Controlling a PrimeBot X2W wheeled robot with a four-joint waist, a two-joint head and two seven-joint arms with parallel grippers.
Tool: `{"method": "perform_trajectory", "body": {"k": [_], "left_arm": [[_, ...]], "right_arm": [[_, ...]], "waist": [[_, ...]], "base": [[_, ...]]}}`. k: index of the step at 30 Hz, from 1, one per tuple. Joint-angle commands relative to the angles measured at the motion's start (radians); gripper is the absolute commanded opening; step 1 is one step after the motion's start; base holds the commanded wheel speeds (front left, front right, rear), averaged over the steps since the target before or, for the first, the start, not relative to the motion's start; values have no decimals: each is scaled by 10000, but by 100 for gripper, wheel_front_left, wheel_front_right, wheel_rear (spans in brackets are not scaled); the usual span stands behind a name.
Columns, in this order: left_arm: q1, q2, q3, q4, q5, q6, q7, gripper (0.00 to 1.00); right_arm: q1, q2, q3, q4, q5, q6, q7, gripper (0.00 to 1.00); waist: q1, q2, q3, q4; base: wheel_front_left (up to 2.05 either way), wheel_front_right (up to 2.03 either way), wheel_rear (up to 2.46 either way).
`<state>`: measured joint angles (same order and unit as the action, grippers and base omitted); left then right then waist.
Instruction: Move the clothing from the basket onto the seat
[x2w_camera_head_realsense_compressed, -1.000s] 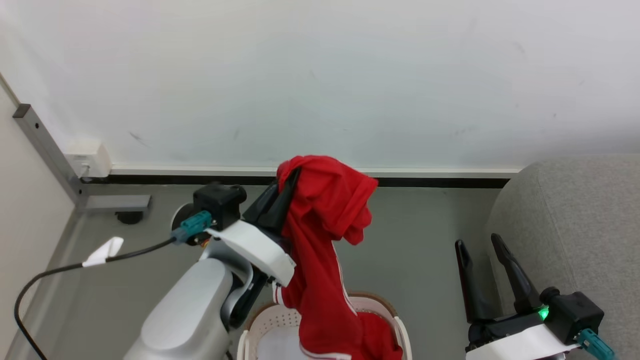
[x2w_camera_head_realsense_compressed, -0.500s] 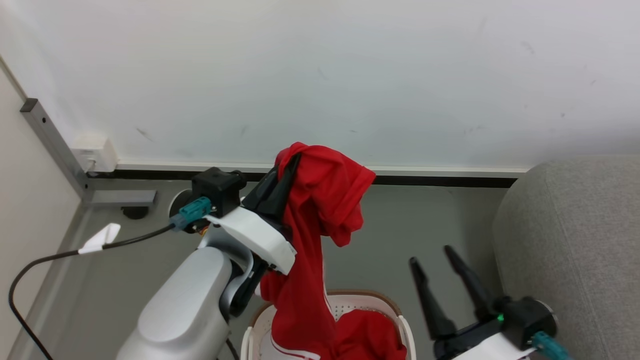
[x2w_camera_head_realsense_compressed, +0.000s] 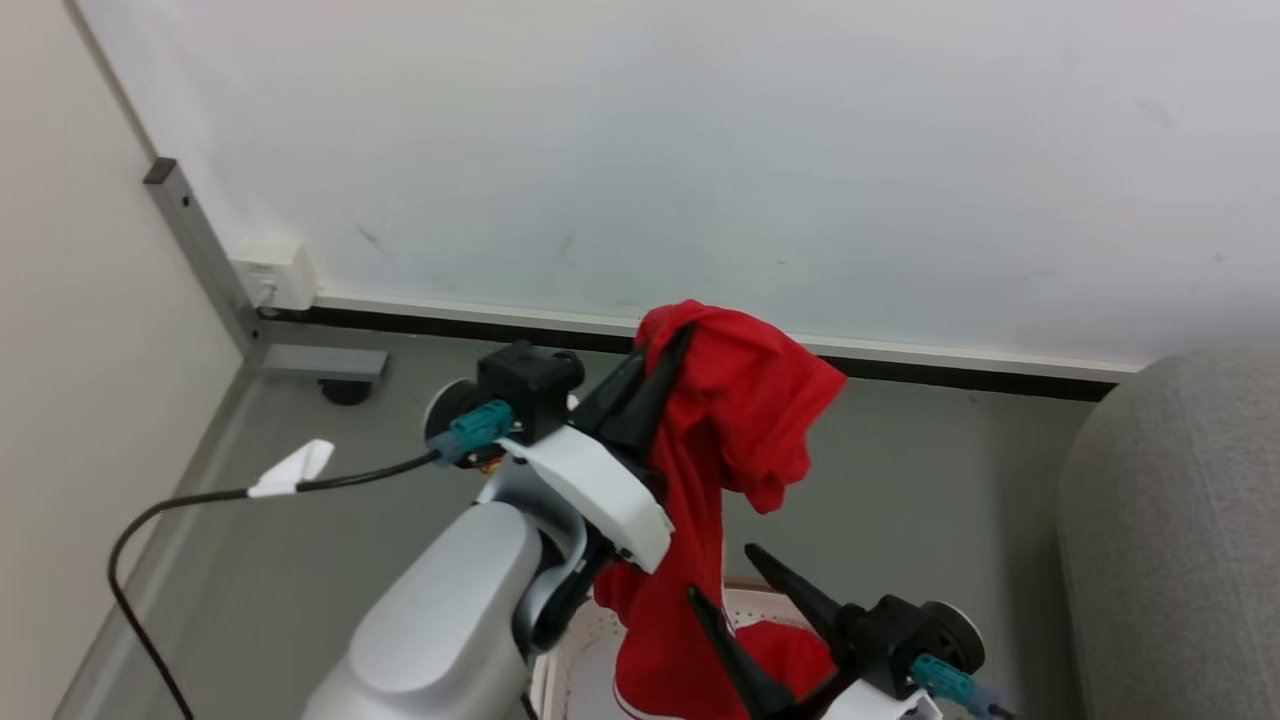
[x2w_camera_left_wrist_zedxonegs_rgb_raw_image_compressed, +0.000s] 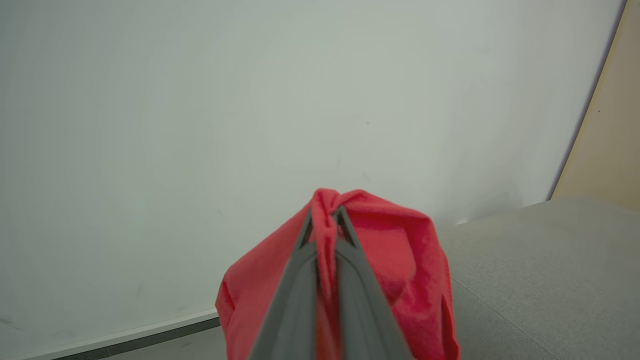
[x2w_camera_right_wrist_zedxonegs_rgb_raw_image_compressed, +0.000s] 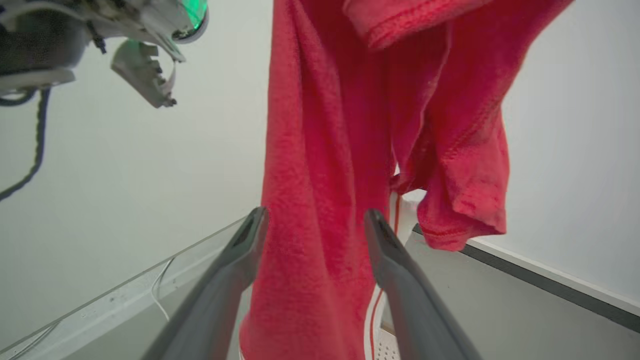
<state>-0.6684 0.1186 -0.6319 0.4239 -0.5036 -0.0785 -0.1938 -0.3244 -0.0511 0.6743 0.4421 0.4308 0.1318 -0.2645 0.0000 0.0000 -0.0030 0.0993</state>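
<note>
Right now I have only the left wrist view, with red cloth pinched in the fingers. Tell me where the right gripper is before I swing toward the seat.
Observer: The right gripper is open. In its wrist view its fingers stand either side of the hanging red garment, not closed on it.
Operator: Report the garment's lower end.
Observer: In the head view it reaches down inside the basket, not clear of the rim.
Operator: Tell me what else is in the basket.
Observer: More red cloth lies in it; I cannot tell whether it is a second garment.
</note>
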Motion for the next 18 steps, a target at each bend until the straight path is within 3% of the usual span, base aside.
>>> {"method": "perform_trajectory", "body": {"k": [1,9,16,17,18], "left_arm": [[-75,-90,-138,-65,5,-27,64,0],[-66,-452,-861,-406,-92,-131,229,0],[107,-560,-1370,-961,-189,-140,448,0],[115,-567,-1406,-1022,-210,-128,473,0],[137,-570,-1403,-1065,-238,-102,471,0]], "right_arm": [[-348,-7,263,284,264,-21,0,100],[-1230,-4,848,1533,811,-21,2,100],[-1542,-8,265,2284,572,-21,3,100],[-1562,-10,173,2381,538,-21,3,42],[-1583,-9,89,2460,532,-21,2,0]], "waist": [[0,0,-3,258],[0,0,-61,1071],[0,0,-141,1687],[0,0,-142,1751],[0,0,-146,1803]], "base": [[0,0,0],[0,0,0],[0,0,0],[0,0,0],[0,0,0]]}}
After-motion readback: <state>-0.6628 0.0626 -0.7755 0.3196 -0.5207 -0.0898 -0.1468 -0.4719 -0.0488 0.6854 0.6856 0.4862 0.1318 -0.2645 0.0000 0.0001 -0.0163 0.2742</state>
